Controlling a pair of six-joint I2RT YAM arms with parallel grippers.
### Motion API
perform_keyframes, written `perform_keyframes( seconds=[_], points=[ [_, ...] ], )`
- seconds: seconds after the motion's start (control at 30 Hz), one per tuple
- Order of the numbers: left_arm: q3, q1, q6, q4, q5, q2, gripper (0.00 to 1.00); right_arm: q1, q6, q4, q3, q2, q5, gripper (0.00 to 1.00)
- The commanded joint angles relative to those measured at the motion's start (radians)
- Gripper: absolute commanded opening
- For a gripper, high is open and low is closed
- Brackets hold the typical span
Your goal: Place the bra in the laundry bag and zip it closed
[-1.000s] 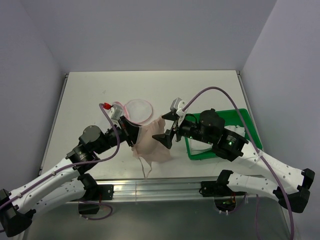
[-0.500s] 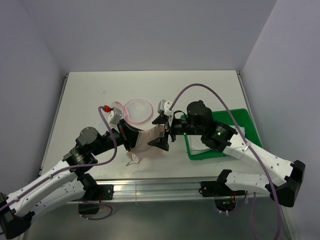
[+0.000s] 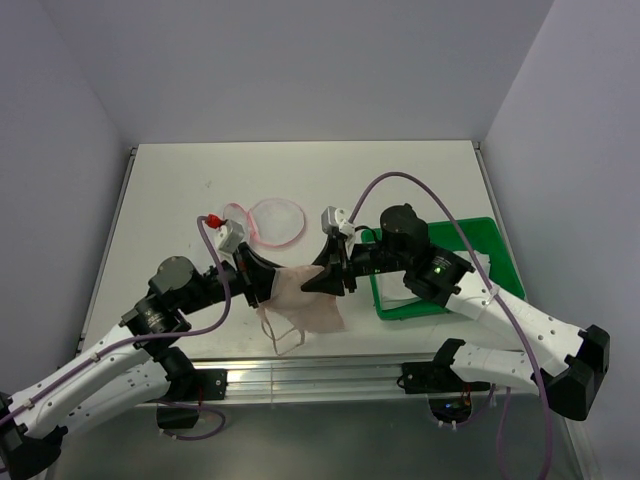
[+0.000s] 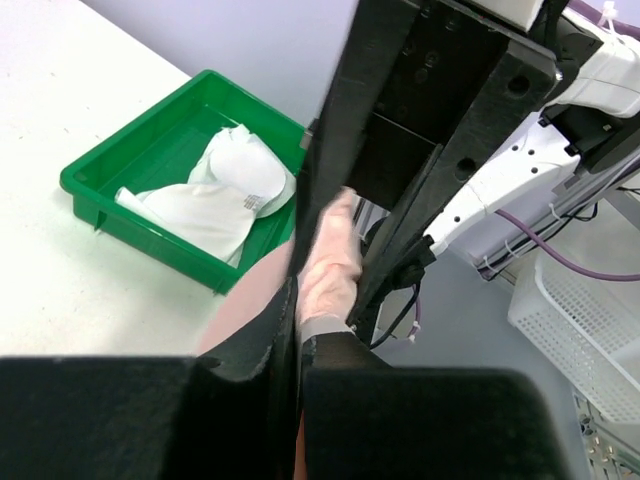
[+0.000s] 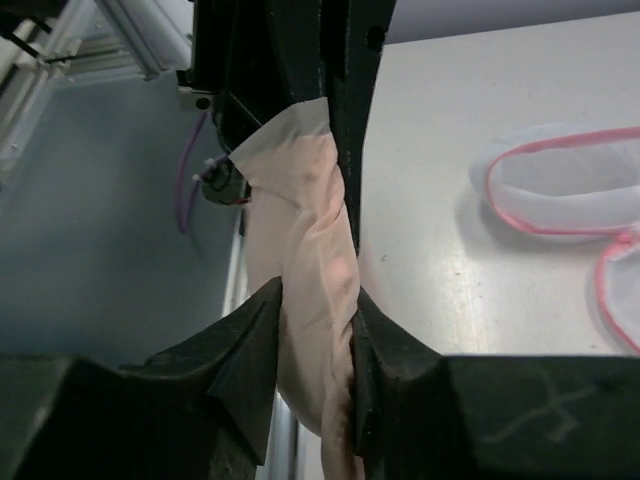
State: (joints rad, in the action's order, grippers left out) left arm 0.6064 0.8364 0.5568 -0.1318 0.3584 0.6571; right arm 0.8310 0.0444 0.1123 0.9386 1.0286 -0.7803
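Observation:
The peach-pink bra [image 3: 308, 300] hangs above the table's front edge, stretched between both grippers. My left gripper [image 3: 265, 283] is shut on its left edge, and in the left wrist view the fingers [image 4: 298, 320] pinch the cloth [image 4: 328, 262]. My right gripper [image 3: 322, 283] holds the right side; in the right wrist view its jaws [image 5: 318, 320] press on a bunched fold of the bra [image 5: 300, 220]. The laundry bag [image 3: 277, 222] lies open on the table behind the grippers, white mesh with pink trim [image 5: 565, 180], nothing inside.
A green tray [image 3: 480, 232] sits at the right under the right arm. A white garment [image 4: 235, 180] lies inside the tray [image 4: 140, 225]. The aluminium rail [image 3: 320, 375] runs along the table's near edge just below the hanging bra.
The right gripper's jaws have closed from wide open onto the bra. The bra has spread out and hangs lower between the two grippers. The left grip is unchanged.

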Motion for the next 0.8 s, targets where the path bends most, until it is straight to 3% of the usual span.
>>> perform_keyframes(
  seconds=[0.0,0.07,0.1,0.17,0.2,0.3,0.4,0.57,0.63,0.77],
  points=[
    [0.062,-0.002,-0.027,-0.014,-0.036,-0.013,0.1,-0.006,-0.041,-0.068,-0.006,-0.005,-0.048,0.34],
    [0.076,-0.002,-0.035,0.006,-0.059,-0.019,0.19,-0.01,-0.041,-0.068,-0.001,-0.001,-0.047,0.28],
    [0.082,-0.002,-0.047,0.038,-0.088,-0.024,0.27,-0.012,-0.041,-0.065,0.002,-0.001,-0.045,0.18],
    [0.098,-0.002,-0.058,0.066,-0.117,-0.039,0.37,-0.015,-0.072,-0.06,0.008,0.001,-0.033,0.12],
    [0.104,-0.002,-0.07,0.081,-0.134,-0.046,0.51,-0.023,-0.075,-0.06,0.006,0.001,-0.027,0.09],
    [0.133,-0.002,-0.092,0.179,-0.219,-0.077,0.73,-0.05,-0.106,-0.088,-0.001,0.007,-0.022,0.02],
    [0.151,-0.002,-0.071,0.285,-0.364,-0.126,0.76,-0.079,-0.164,-0.146,-0.018,0.016,-0.02,0.0],
    [0.144,-0.002,0.113,0.524,-0.902,-0.165,0.68,-0.122,-0.276,-0.246,-0.031,0.03,0.022,0.0],
    [0.136,-0.002,0.175,0.605,-1.023,-0.119,0.65,-0.122,-0.32,-0.266,-0.017,0.036,0.082,0.0],
    [0.099,-0.01,0.227,0.569,-1.098,-0.015,0.66,-0.121,-0.412,-0.313,-0.004,0.033,0.197,0.0]
  ],
)
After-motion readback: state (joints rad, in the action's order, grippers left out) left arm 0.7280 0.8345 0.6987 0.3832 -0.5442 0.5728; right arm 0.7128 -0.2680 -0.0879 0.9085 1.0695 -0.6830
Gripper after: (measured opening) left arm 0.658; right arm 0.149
